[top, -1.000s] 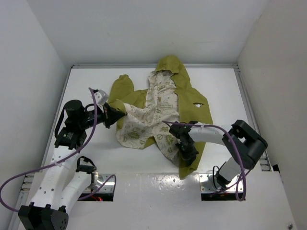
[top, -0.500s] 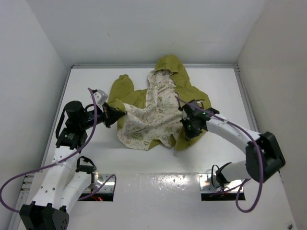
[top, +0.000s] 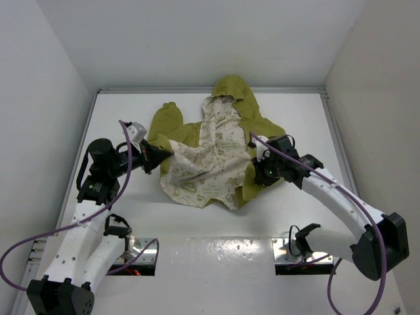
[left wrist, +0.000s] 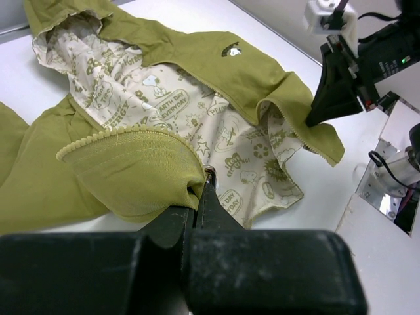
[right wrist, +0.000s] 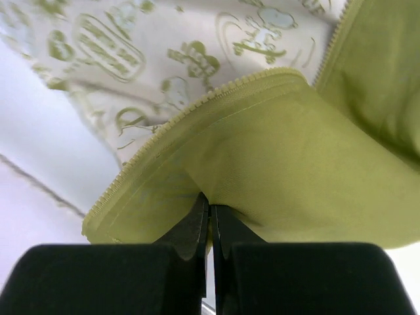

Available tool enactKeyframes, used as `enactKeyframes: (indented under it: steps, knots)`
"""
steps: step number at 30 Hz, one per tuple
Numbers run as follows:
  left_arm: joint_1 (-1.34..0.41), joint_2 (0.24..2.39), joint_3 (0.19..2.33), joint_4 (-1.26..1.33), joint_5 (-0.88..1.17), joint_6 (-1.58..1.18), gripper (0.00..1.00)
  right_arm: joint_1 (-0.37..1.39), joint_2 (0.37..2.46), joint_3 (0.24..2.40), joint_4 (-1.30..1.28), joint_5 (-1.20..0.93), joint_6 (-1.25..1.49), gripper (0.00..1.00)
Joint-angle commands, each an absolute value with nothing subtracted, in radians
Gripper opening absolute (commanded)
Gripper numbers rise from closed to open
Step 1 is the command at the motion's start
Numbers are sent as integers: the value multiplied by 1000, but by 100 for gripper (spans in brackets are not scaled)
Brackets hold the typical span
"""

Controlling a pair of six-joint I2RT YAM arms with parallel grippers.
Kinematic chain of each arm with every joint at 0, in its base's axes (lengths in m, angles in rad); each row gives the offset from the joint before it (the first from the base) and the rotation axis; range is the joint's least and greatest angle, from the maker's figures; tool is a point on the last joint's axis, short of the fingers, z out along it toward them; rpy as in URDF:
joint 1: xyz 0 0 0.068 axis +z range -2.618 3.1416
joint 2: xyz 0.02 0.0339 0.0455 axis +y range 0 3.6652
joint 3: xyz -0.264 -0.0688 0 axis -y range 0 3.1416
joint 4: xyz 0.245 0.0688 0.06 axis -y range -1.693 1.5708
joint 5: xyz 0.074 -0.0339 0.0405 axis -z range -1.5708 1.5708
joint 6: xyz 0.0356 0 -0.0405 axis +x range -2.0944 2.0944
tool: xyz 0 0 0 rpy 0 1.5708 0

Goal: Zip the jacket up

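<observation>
Both pinching: left fingers closed on folded olive front edge of jacket. Right fingers closed on opposite zipper edge near hem. Jacket open on surface between arms, lining up, hood far, hem near. Zipper edges well apart across lining; probably next, draw together.

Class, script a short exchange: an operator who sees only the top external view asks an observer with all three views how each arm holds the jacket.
Operator: From above I can't tell whether the left jaws are closed. Are they?
Observer: Yes. The left gripper is shut on an olive fold of the jacket, at the end of a row of zipper teeth.
Operator: And the right?
Observer: The right gripper is shut on the other front panel, a little in from its toothed edge.
</observation>
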State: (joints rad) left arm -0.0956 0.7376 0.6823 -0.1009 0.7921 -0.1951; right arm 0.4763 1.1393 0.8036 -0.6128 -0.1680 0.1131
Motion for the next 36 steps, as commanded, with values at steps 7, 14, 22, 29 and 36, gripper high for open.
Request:
enactKeyframes:
  steps: [7, 14, 22, 29, 36]
  knots:
    - [-182, 689, 663, -103, 765, -63, 0, 465, 1164, 857, -554, -142, 190, 0]
    - [-193, 680, 672, -149, 735, 77, 0, 306, 1010, 959, -761, -233, 132, 0]
    - [-193, 710, 672, -149, 726, 153, 0, 51, 876, 986, -854, -348, 95, 0]
    - [-193, 719, 672, -179, 715, 215, 0, -217, 882, 1015, -914, -489, 86, 0]
    - [-193, 710, 654, -209, 715, 281, 0, -391, 902, 1034, -928, -577, 92, 0]
